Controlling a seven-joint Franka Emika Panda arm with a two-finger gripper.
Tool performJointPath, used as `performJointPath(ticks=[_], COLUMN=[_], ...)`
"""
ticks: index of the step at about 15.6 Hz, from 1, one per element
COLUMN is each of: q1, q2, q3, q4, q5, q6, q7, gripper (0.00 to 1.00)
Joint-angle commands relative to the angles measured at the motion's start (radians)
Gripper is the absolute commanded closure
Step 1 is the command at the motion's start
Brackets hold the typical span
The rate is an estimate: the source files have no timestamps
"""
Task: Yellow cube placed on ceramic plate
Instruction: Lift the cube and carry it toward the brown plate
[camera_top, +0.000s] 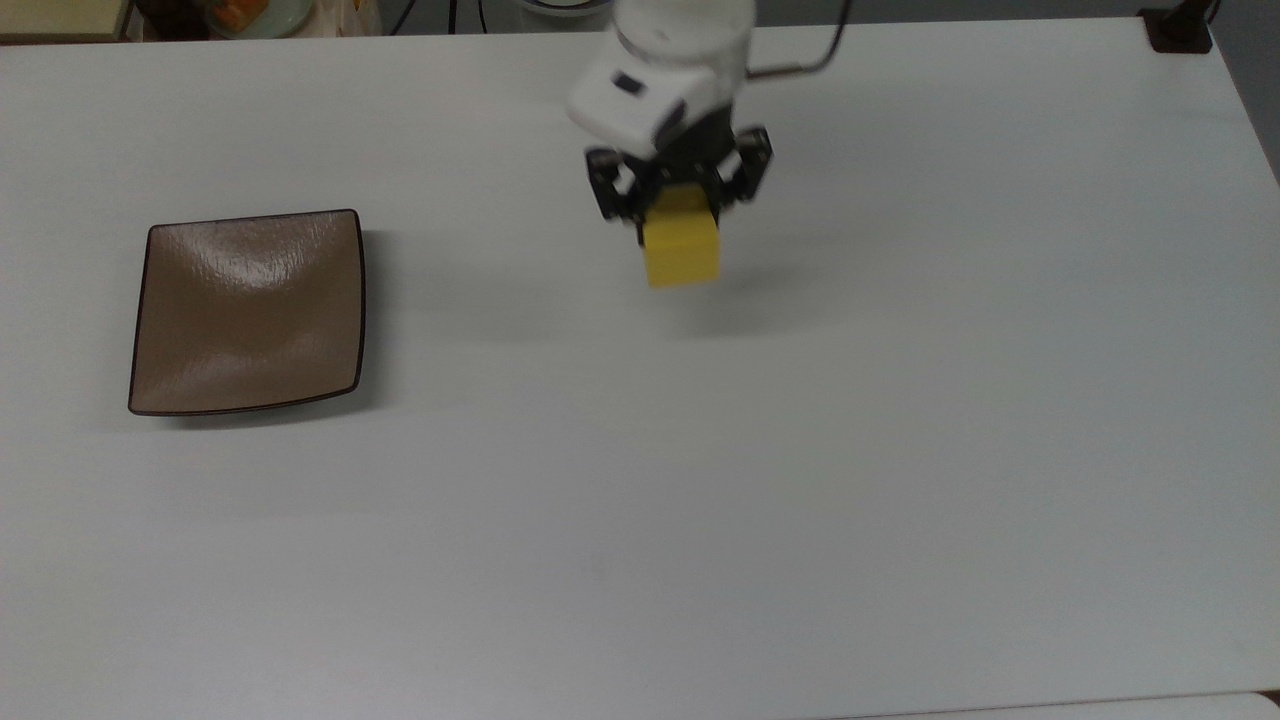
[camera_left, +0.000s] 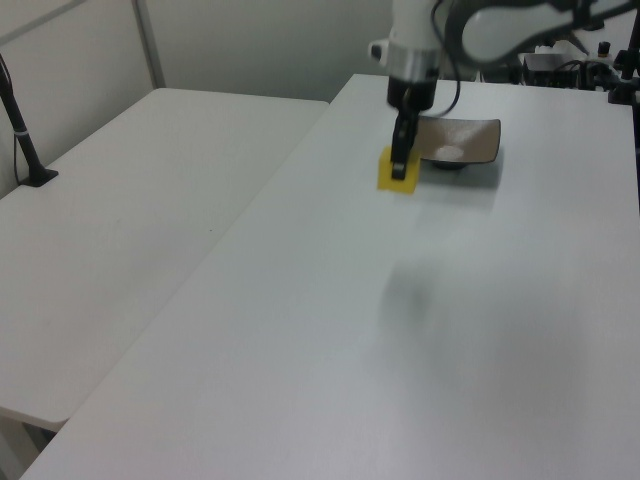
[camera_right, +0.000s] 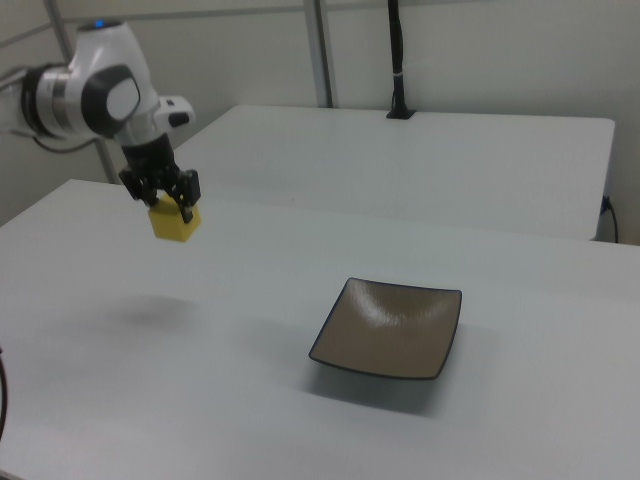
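**Cube held in the air, plate empty**

The claw (camera_top: 680, 205) is closed on the cube (camera_top: 681, 250) and holds it by its upper part. The cube hangs above the counter (camera_top: 900, 450) and does not touch it; in the right view its shadow lies on the white surface below, apart from the cube (camera_right: 175, 224). In the top view the cube is near the counter's far edge, about at the middle of that edge. The plate (camera_top: 248, 312) lies flat near the counter's edge at the top view's left, well apart from the cube, and nothing lies in it. In the left view the cube (camera_left: 397, 174) appears just before the plate (camera_left: 470, 138).
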Motion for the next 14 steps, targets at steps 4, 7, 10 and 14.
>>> performJointPath(ticks=[4,7,10,14], q1=[-0.102,-0.171,-0.254,-0.392], q2=[-0.211,-0.242,-0.244,-0.231], q3=[-0.057,-0.057,-0.051,-0.034], q4=[-0.062,-0.062,-0.059,-0.053], q5=[0.128,0.159,0.165,0.177], q6=[-0.167,-0.204,-0.204,-0.197], q7=[-0.22,-0.306,-0.395,-0.581], gripper=[0.91,0.91,0.91,0.88])
